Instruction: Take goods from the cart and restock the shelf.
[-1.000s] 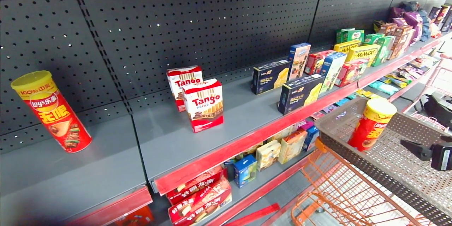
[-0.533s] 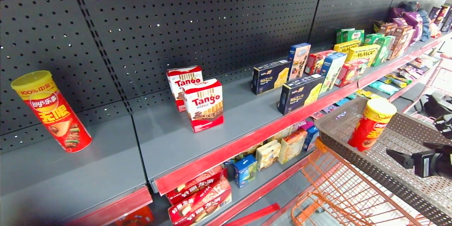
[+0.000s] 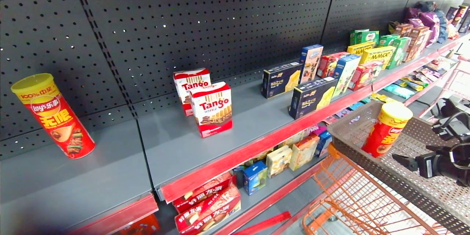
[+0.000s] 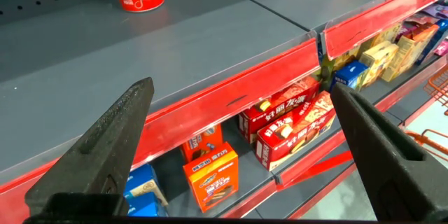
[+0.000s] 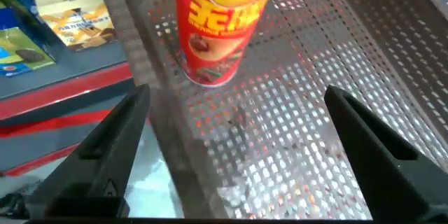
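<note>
Chips cans number two in the head view. The cart chips can (image 3: 387, 129) stands upright in the brown perforated basket (image 3: 415, 187) atop the orange cart (image 3: 341, 198) at four o'clock, and the shelf chips can (image 3: 52, 115) stands on the grey shelf (image 3: 176, 150) at nine o'clock. Two red wafer boxes (image 3: 211, 108) stand mid-shelf, one behind the other. The right gripper (image 3: 404, 161) hangs near the cart chips can, at its four o'clock.

From the left wrist, the left gripper (image 4: 241, 91) is spread wide with nothing in it, above the shelf's red front edge.

From the right wrist, the right gripper gapes, released, and the cart chips can stands beyond it, untouched.
</note>
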`<state>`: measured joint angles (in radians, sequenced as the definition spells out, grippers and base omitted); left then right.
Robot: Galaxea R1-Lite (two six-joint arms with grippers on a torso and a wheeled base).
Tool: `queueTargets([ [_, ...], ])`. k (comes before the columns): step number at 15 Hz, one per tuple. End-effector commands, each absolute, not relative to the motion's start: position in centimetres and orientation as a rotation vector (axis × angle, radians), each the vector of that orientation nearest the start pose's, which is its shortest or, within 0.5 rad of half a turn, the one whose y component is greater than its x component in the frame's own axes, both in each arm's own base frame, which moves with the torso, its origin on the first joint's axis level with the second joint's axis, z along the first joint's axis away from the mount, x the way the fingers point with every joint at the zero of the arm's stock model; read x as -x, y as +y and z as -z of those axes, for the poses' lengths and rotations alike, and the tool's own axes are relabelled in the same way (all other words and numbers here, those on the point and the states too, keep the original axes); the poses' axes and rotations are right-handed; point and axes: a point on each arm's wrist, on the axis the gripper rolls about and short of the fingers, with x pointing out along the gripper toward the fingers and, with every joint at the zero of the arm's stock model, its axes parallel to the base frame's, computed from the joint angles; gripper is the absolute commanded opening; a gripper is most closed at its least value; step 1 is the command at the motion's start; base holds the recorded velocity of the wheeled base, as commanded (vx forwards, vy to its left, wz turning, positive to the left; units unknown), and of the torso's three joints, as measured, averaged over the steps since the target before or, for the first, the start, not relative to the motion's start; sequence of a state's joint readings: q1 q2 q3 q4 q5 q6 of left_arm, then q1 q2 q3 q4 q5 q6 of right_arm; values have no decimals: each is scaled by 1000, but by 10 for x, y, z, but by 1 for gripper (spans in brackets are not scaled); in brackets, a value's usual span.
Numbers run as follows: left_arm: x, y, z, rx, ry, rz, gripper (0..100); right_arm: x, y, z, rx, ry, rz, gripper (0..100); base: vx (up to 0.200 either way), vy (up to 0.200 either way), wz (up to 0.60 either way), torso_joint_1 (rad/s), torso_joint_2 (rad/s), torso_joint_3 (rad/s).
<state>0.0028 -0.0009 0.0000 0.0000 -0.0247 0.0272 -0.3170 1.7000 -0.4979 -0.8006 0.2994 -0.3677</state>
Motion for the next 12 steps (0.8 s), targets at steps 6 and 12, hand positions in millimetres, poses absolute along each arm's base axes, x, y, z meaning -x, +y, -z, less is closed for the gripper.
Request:
queueTargets([
  [6,23,-1,-75,-28,0,21,100,-294,-85,-109,254,379,-122,100,0,0,0,0,0,0],
  [12,23,-1,-75,-28,0,21,100,-315,-84,-109,266,356,-141,100,0,0,0,0,0,0],
])
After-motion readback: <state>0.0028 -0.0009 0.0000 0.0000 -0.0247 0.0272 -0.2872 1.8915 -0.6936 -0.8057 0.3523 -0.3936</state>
